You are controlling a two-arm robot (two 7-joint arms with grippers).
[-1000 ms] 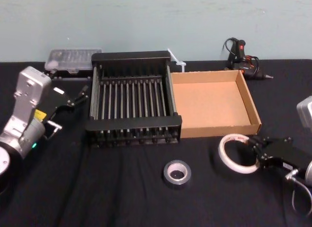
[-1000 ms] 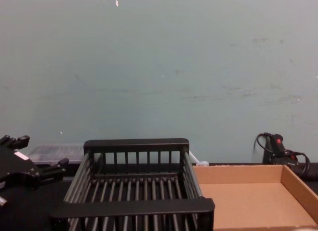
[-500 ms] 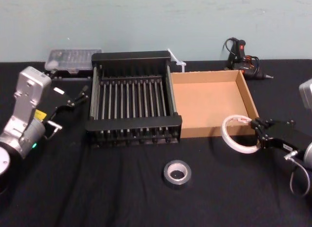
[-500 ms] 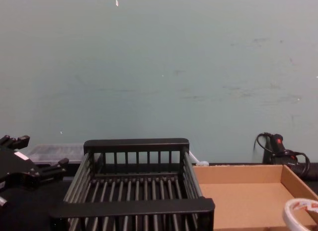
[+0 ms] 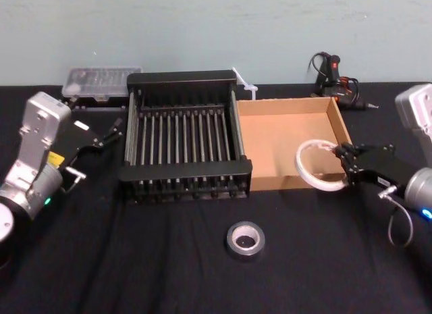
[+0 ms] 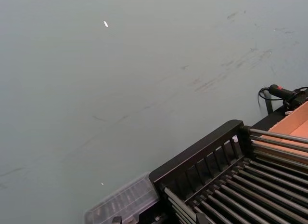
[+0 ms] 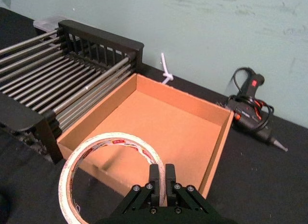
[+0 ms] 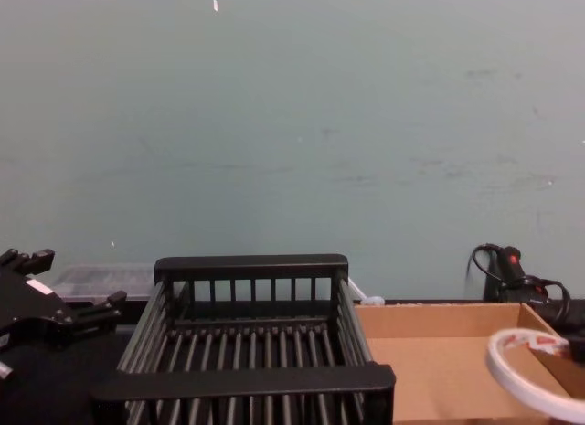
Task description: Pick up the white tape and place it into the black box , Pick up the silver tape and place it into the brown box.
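white tape | held by right gripper over brown box edge | chest-view cropped

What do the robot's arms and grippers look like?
Both arms are silver-grey with boxy housings. The left gripper and the right gripper are black, with thin fingers. The left arm carries a yellow label and a green light; a grey cable loops beside the right one.

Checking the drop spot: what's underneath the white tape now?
Held by the right gripper, the white tape hangs above the brown box's near wall and bare floor. Both are visible through the ring.
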